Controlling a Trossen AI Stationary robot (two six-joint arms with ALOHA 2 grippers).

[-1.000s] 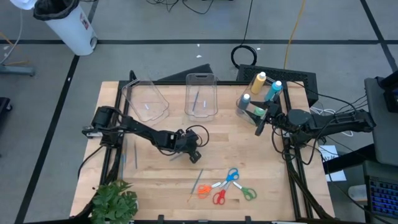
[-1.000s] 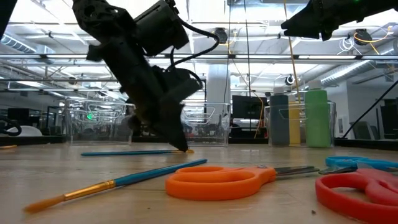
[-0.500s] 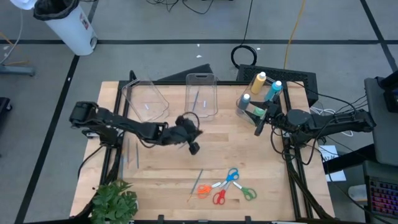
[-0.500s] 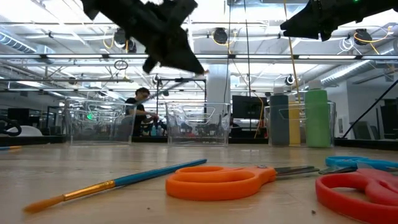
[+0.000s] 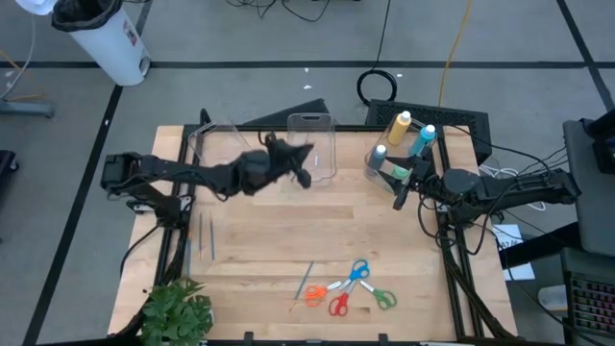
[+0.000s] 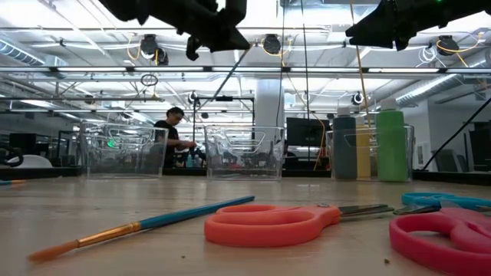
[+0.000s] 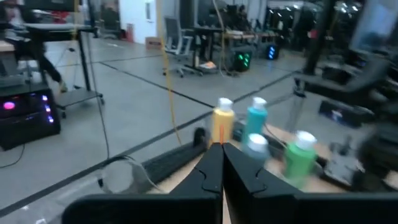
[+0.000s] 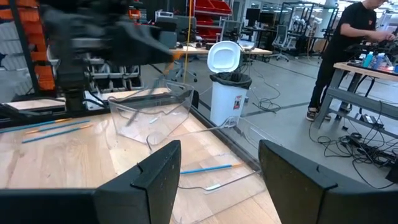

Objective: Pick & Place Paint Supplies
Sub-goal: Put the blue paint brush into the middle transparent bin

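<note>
My left gripper [image 5: 305,169] is shut and points level, high over the near rim of the middle clear bin [image 5: 310,123]. In the low view a thin brush [image 6: 228,75] slants down from the gripper [image 6: 234,34]. My right gripper [image 5: 401,195] waits open at the right edge, next to the white-capped paint bottles [image 5: 399,144]. Several scissors [image 5: 351,286] and one brush [image 5: 306,282] lie on the near table. Two more brushes [image 5: 205,235] lie at the left. My left gripper holds the thin brush by its upper end [image 6: 248,50], pinched between its two shut fingers [image 7: 222,163]. The fingers point level, toward the table's right. The brush hangs slanting below them, clear of the table and above the bins.
A tilted clear bin [image 5: 226,154] stands left of the middle one; only the middle one has a brush inside. A leafy plant [image 5: 178,312] sits at the near left corner. The bottles stand in a clear bin [image 6: 368,153] at the far right. A person [image 6: 170,138] stands beyond the table.
My left gripper has risen from the table's middle and gone toward the far edge, tipping from pointing down to level. The blue brush it touched on the table is no longer lying there; it has been lifted clear and now hangs over the middle bin.
</note>
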